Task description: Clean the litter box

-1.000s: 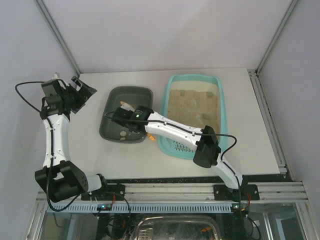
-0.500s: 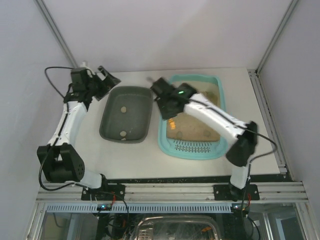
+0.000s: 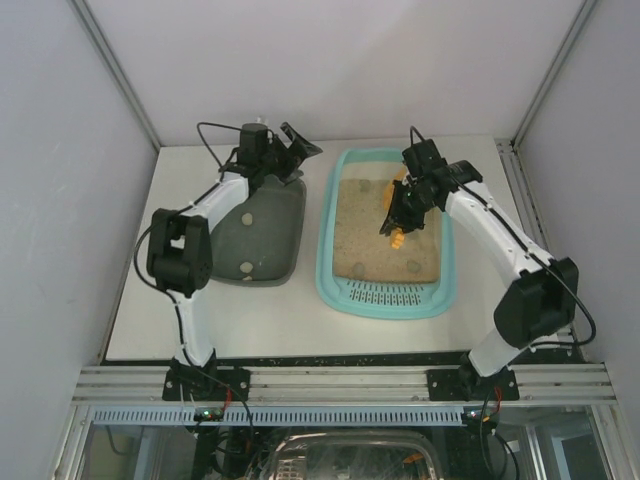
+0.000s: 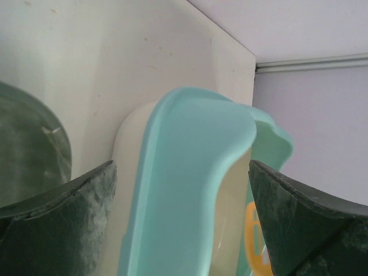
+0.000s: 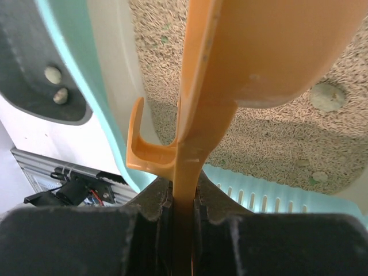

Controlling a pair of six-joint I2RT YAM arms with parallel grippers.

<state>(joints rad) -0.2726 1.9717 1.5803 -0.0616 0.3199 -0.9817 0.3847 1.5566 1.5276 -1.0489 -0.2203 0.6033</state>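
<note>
**A:** Right gripper [image 5: 183,202], state?

**B:** Clamped hard on the flat handle of the orange litter scoop [image 5: 230,52]. The scoop hangs over the far right part of the litter box [image 3: 336,292], above the beige litter [image 3: 365,225]. I can't tell if it touches the litter. It is held edge-on, probably so it can be slid under a clump.

**A:** Left gripper?

**B:** Left gripper [image 3: 296,150] has its fingers spread wide with nothing between them. It hovers by the litter box's far left corner, and its wrist camera looks along the turquoise rim. It may be there to steady the box, but that's a guess.

**A:** The box itself?

**B:** It sits flat, with the slotted grate at its near end. A few clumps [image 3: 413,265] lie on the litter near the grate. Just left of the box is a dark grey-green tray [image 3: 222,262] holding two pebbly lumps [image 3: 246,218]. That's likely the dump spot, kept close for a short carry.

**A:** Surface and room?

**B:** White matte table [image 3: 280,320] with faint scuffs. There are plain pale walls [image 3: 350,70] beyond the box and to both sides, and an aluminium rail [image 3: 330,385] on its near side.
</note>
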